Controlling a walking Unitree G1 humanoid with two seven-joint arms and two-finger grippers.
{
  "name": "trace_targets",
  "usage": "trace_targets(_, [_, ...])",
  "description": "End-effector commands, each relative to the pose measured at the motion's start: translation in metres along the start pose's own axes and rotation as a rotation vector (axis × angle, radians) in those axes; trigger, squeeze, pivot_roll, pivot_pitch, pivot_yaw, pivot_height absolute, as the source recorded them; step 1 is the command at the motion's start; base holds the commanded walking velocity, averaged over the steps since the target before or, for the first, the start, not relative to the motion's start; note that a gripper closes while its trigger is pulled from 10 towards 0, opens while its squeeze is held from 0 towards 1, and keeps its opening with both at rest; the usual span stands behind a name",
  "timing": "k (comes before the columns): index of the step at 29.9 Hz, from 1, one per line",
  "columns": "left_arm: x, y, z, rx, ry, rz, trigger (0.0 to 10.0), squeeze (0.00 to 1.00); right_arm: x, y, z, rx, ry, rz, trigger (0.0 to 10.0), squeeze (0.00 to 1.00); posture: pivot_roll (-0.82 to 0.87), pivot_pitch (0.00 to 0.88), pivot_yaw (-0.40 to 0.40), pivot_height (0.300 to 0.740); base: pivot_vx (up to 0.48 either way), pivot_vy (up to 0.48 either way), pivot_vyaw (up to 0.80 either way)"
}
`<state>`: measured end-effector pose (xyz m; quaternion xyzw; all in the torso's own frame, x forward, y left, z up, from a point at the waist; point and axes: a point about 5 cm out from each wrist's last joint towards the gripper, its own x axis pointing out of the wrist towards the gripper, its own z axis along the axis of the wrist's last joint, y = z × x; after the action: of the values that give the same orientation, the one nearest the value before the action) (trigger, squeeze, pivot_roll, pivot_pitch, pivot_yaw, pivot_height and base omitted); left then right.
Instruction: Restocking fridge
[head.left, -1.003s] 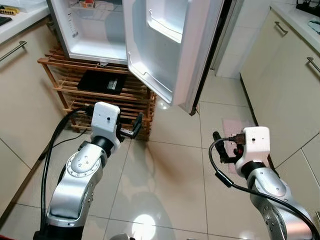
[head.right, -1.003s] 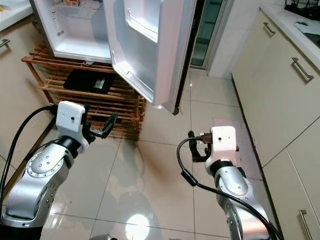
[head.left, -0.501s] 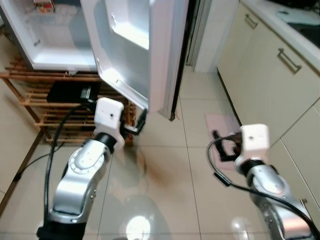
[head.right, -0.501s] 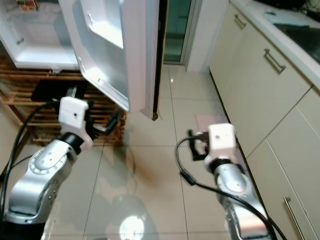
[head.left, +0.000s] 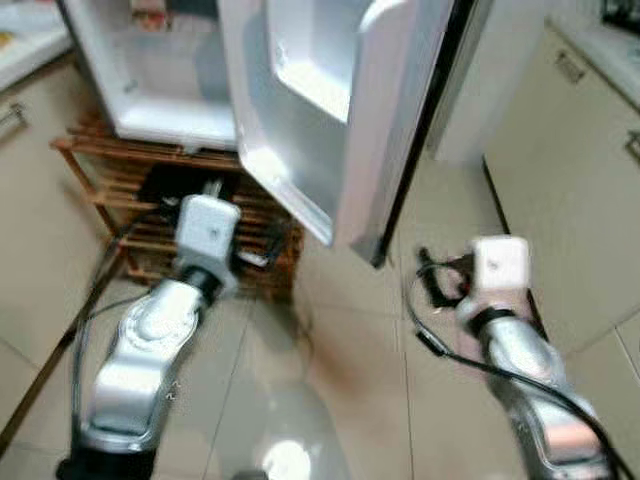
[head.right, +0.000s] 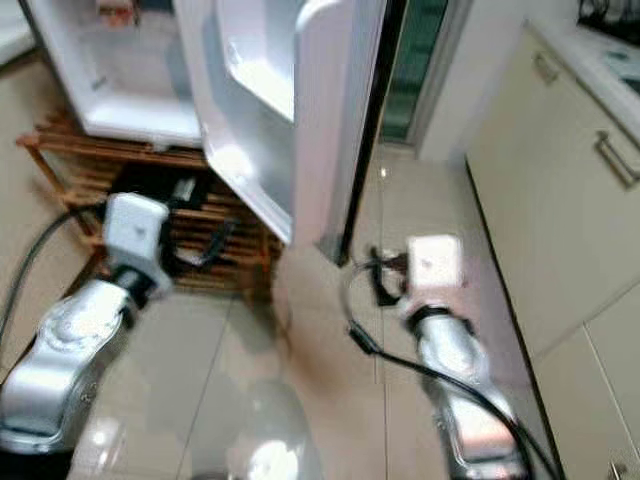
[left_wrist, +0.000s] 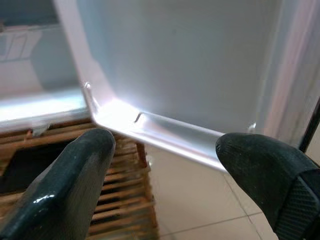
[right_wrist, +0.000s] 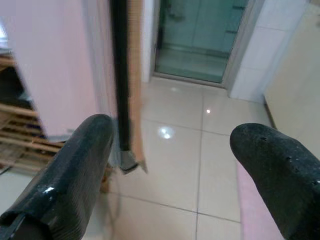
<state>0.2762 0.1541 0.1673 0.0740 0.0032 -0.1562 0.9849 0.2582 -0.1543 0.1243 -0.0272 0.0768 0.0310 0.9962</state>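
The small white fridge (head.left: 165, 95) stands open on a wooden rack (head.left: 105, 165), its door (head.left: 345, 110) swung wide toward me. My left gripper (head.left: 262, 245) hangs open and empty just below the door's lower corner (left_wrist: 120, 112), fingers (left_wrist: 65, 190) spread wide. To the right of the door's edge (right_wrist: 120, 85), my right gripper (head.left: 432, 285) is also open and holds nothing. A small carton (head.left: 150, 10) sits on a shelf inside the fridge. The head views are blurred.
A flat black item (head.left: 175, 185) lies on the wooden rack. Cream cabinets (head.left: 575, 190) line the right side and another cabinet (head.left: 20, 150) the left. Glossy floor tiles (head.left: 340, 380) stretch between my arms. A glass door (right_wrist: 200, 35) lies beyond the fridge.
The whole picture has swung and blurred, so the camera has moved. Both arms keep the same raised pose, grippers still open and empty.
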Motion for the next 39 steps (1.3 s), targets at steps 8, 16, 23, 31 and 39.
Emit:
trace_targets(8, [0.009, -0.007, 0.004, 0.001, -0.012, -0.052, 10.0, 0.00, 0.004, -0.023, 0.006, 0.074, -0.053, -0.176, 10.0, 0.00, 0.01, 0.019, 0.002, 0.740, 0.282, 0.000, 0.00])
trace_targets(16, [0.010, -0.008, 0.002, 0.023, -0.001, -0.073, 10.0, 0.00, 0.031, -0.049, 0.019, 0.080, -0.072, -0.323, 10.0, 0.00, 0.02, 0.009, -0.004, 0.740, 0.062, 0.000, 0.00])
trace_targets(23, [0.009, -0.008, 0.005, 0.025, -0.021, -0.117, 10.0, 0.00, 0.066, -0.073, 0.032, 0.031, -0.063, -0.383, 10.0, 0.00, 0.02, 0.000, 0.011, 0.740, 0.000, 0.000, 0.00])
trace_targets(31, [0.011, -0.007, 0.005, 0.030, -0.016, -0.140, 10.0, 0.00, 0.105, -0.074, 0.053, 0.028, -0.051, -0.203, 10.0, 0.00, 0.03, 0.003, 0.015, 0.740, 0.000, 0.000, 0.00])
trace_targets(39, [0.006, -0.005, 0.001, 0.038, 0.007, -0.157, 10.0, 0.00, 0.118, -0.060, 0.065, -0.038, -0.063, -0.070, 10.0, 0.00, 0.04, 0.008, 0.006, 0.740, 0.000, 0.000, 0.00])
